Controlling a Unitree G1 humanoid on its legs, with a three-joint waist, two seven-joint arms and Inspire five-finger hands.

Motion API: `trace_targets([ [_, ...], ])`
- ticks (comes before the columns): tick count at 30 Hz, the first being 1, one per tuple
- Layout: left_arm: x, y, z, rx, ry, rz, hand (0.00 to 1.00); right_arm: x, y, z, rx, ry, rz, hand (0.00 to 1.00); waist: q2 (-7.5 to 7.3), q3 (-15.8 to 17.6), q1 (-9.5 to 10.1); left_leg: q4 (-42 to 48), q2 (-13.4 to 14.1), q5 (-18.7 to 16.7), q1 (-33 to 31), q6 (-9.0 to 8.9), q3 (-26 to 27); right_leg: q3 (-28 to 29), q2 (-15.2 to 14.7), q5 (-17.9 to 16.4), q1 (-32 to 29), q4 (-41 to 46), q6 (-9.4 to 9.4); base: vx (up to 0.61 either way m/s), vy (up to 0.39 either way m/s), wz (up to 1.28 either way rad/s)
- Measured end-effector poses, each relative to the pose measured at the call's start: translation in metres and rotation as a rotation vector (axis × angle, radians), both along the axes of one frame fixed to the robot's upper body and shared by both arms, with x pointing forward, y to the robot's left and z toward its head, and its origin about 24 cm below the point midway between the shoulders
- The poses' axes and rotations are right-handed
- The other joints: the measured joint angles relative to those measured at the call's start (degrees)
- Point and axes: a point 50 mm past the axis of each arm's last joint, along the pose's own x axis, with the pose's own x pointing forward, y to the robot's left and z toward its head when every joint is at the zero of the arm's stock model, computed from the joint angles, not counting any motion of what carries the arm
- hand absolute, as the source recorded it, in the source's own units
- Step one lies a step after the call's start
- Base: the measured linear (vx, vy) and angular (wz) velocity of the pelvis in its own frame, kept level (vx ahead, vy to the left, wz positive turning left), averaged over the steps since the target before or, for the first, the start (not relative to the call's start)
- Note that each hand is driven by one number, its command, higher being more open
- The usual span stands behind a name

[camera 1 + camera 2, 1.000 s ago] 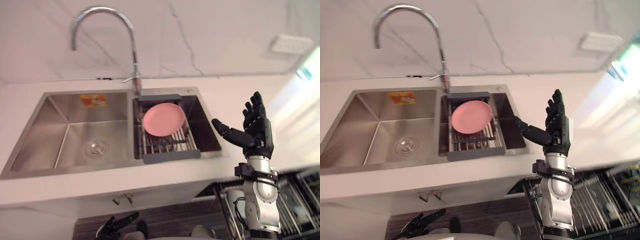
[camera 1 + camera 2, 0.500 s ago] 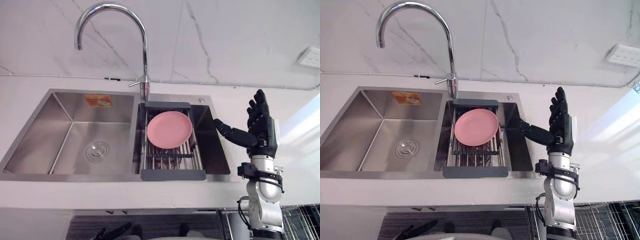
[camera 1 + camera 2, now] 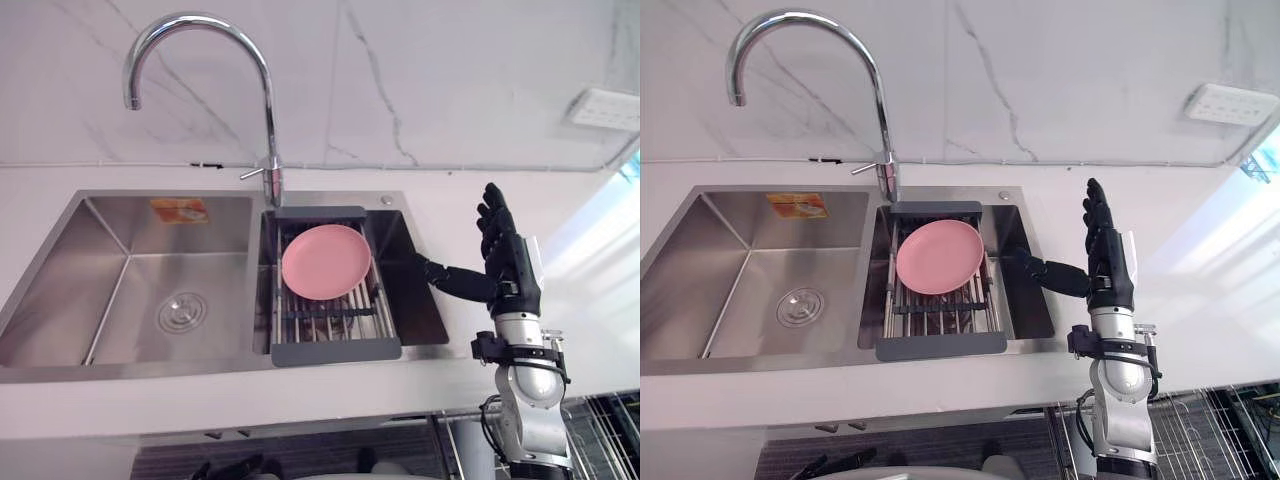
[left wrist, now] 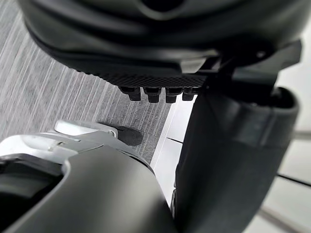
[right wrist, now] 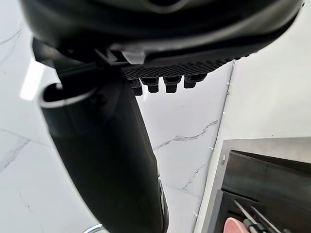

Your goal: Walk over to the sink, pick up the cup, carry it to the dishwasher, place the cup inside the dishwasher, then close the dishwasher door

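A pink plate (image 3: 325, 261) leans on a dark wire rack (image 3: 335, 350) across the right basin of the steel sink (image 3: 130, 270). I cannot make out a cup anywhere. My right hand (image 3: 505, 265) is raised just right of the sink above the white counter, open, fingers toward the wall and thumb pointing toward the rack. It holds nothing. In the right wrist view the right hand (image 5: 160, 29) looks at the marble wall, with the plate's edge (image 5: 238, 226) in the corner. My left hand (image 4: 146, 29) hangs low over the grey floor, fingers relaxed and holding nothing.
A tall curved faucet (image 3: 265, 100) rises behind the divider between the basins. The left basin has a drain (image 3: 182, 310). A white socket (image 3: 600, 108) sits on the wall at the right. A wire dishwasher rack (image 3: 1230, 420) shows below the counter at the lower right.
The whole picture has shifted, so the camera has moved. My right hand stays raised and open beside the sink. The plate has not moved.
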Motion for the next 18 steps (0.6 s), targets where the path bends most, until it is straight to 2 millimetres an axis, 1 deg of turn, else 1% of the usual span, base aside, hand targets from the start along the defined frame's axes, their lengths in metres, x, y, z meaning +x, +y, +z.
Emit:
trace_targets([
  [1, -0.001, -0.001, -0.001, -0.005, 0.007, -0.011, 1.0, -0.001, -0.001, 0.001, -0.043, 0.013, 0.028, 1.0, 0.36, -0.1, -0.56, 0.0, 0.0, -0.1, 0.1, 0.03, 0.3, 0.2, 0.2, 0.0, 0.0, 0.0, 0.02, -0.05, -0.021, -0.12],
  [3, 0.001, -0.002, -0.001, -0.009, 0.009, -0.039, 1.0, -0.002, -0.003, 0.001, -0.112, 0.037, 0.062, 1.0, 0.64, -0.2, -0.71, 0.0, 0.0, -0.2, 0.4, 0.02, 0.6, 0.5, 0.3, 0.0, -0.1, 0.0, 0.01, -0.04, -0.02, -0.11],
  [8, 0.007, -0.002, -0.001, -0.004, 0.016, -0.102, 1.0, -0.002, 0.002, 0.0, -0.216, 0.08, 0.17, 1.0, 0.65, -0.1, -0.52, 0.1, 0.2, -0.5, 0.9, -0.17, 1.6, 1.4, 0.6, 0.4, -0.2, 0.0, -0.28, 0.0, -0.014, -0.1],
  [14, 0.012, -0.002, 0.0, 0.007, 0.028, -0.173, 1.0, 0.002, 0.013, -0.001, -0.234, 0.083, 0.233, 1.0, 0.59, -0.1, -0.41, 0.3, 0.2, -0.6, 1.4, 0.0, 2.4, 2.2, 0.7, 0.6, -0.3, 0.0, -0.07, 0.0, -0.011, -0.08],
  [18, 0.011, -0.002, -0.001, 0.005, 0.037, -0.173, 1.0, 0.007, 0.022, 0.0, -0.235, 0.069, 0.255, 1.0, 0.52, 0.0, -0.33, 0.3, 0.2, -0.7, 1.6, 0.01, 2.3, 2.0, 0.4, 0.6, 0.1, 0.2, -0.02, -0.02, -0.004, 0.01],
])
